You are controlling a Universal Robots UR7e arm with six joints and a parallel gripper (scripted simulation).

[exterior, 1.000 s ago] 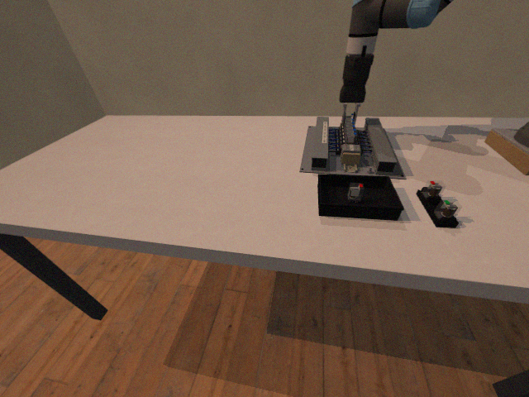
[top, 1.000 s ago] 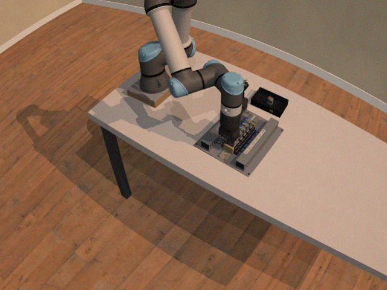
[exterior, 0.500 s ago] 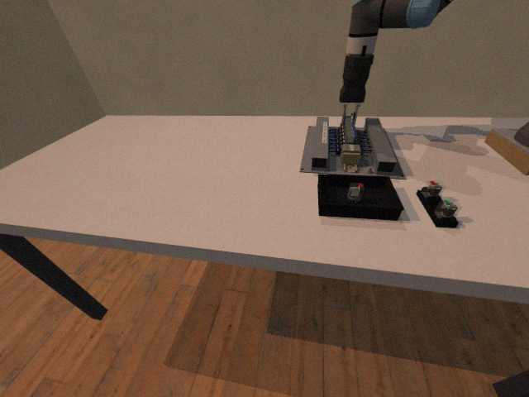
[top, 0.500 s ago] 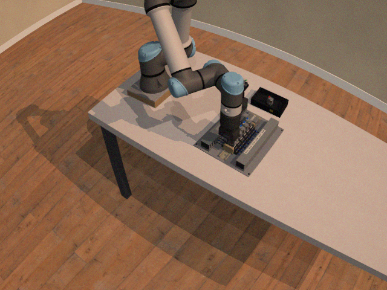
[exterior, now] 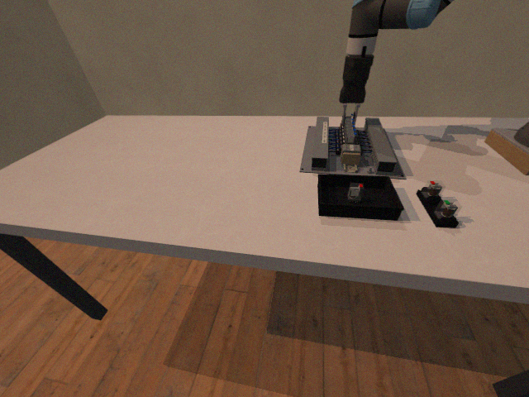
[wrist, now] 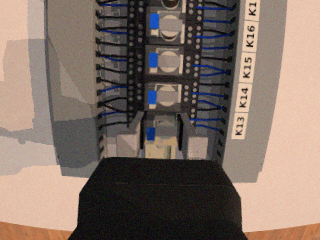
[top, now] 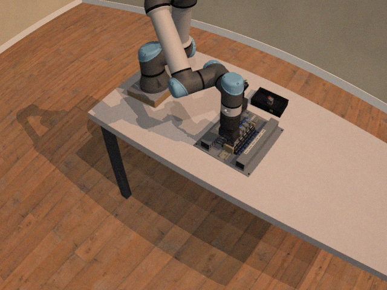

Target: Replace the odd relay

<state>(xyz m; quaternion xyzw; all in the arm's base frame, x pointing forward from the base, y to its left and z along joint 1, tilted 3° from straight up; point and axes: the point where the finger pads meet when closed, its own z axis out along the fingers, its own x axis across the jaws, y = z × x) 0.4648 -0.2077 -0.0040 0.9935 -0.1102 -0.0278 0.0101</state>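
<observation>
The relay panel point(top: 240, 140) lies on the white table. In the wrist view a row of relays point(wrist: 164, 60) all show blue buttons on their left side. My gripper point(wrist: 161, 123) is shut on the nearest relay, a blue-button relay point(wrist: 160, 135) at the K13 end of the row, with its button also on the left. I cannot tell whether its top is level with the others. My gripper also shows in the exterior view point(exterior: 350, 114), straight above the row. A relay with a red button point(exterior: 355, 192) lies in the black tray point(exterior: 362, 199).
A black spare holder point(exterior: 436, 205) right of the tray carries a red-button relay point(exterior: 433, 188) and a green-button relay point(exterior: 447, 208). Grey ducts point(exterior: 319, 143) flank the relay row. The arm's wooden base point(top: 148, 96) stands at the table's far corner.
</observation>
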